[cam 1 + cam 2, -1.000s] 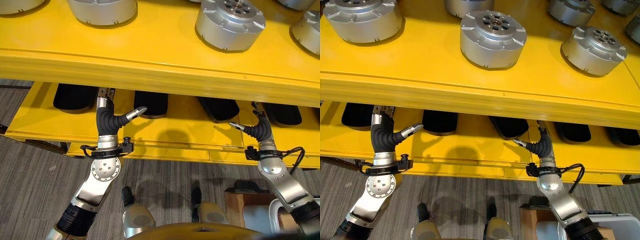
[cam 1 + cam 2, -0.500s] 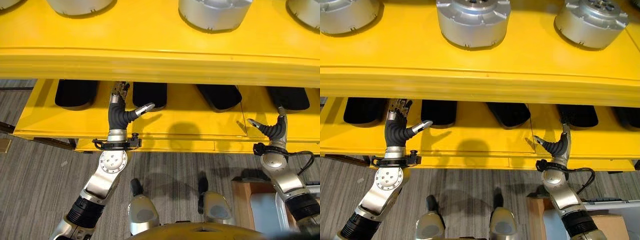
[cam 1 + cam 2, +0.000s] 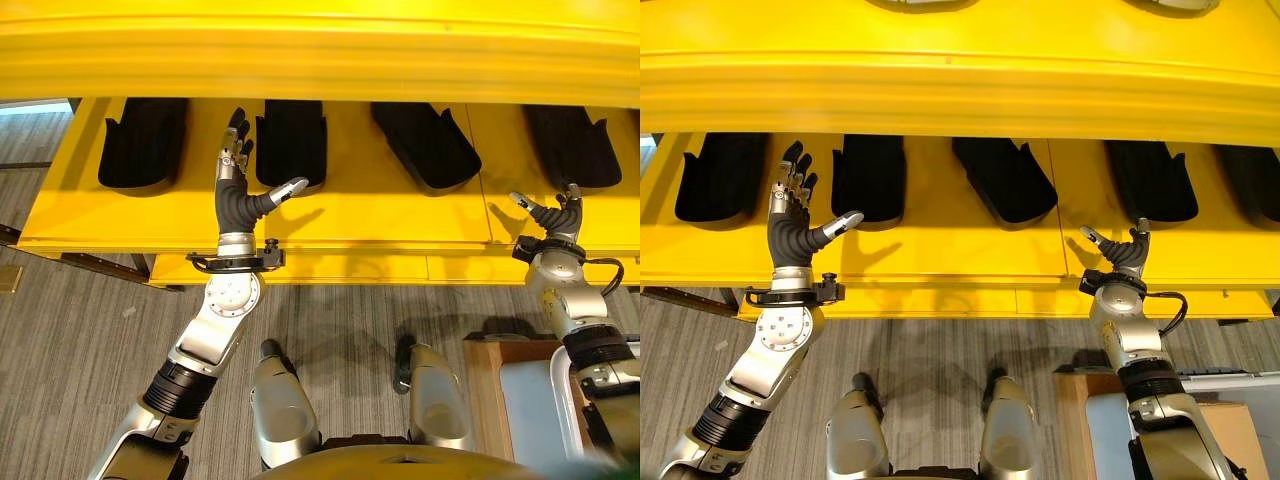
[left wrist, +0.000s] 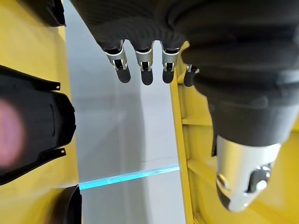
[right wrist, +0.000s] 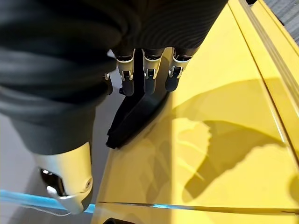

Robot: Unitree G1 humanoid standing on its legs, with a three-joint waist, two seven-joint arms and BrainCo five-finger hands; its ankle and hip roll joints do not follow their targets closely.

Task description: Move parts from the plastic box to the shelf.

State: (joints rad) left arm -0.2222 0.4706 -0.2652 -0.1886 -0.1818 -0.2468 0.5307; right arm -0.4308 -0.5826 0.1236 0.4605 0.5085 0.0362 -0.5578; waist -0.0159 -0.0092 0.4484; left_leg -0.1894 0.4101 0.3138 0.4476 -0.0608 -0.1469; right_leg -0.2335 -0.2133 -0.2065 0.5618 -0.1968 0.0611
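Note:
My left hand (image 3: pixel 236 200) is held up over the front of the yellow lower shelf (image 3: pixel 380 215), between two black moulded pieces (image 3: pixel 293 140). Its fingers (image 4: pixel 145 63) are straight, its thumb is out to the side, and it holds nothing. My right hand (image 3: pixel 553 217) is at the shelf's front edge further right, below another black piece (image 3: pixel 568 145). It is open and empty too, with straight fingers (image 5: pixel 150 70). The pale plastic box (image 3: pixel 530 420) stands on the floor at the lower right, beside my right forearm.
The thick front edge of the yellow upper shelf board (image 3: pixel 320 50) overhangs the lower shelf. Several black moulded pieces lie in a row along the back of the lower shelf. A brown board (image 3: pixel 1072 430) borders the plastic box. Grey carpet (image 3: pixel 80 340) lies in front of the shelf.
The camera has tilted down, so the silver round parts on the upper board have left the picture. My right hand has drawn back to the lower shelf's front edge. My left hand's fingers now show below the upper board.

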